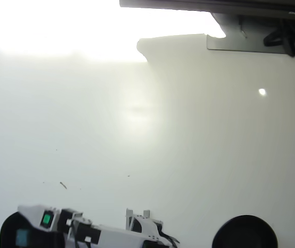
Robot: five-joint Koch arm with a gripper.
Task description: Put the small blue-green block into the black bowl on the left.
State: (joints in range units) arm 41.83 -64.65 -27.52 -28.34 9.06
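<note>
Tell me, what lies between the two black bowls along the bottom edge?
In the overhead view, the robot arm stretches from its base toward the left black bowl; the rest, up to the right black bowl, is bare white table.

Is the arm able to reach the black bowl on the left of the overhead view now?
Probably yes: the arm already stretches over the black bowl, where the blue-green block shows.

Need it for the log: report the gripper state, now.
Gripper: cannot be told, its jaws are unclear; the small blue-green block lies in the black bowl.
</note>
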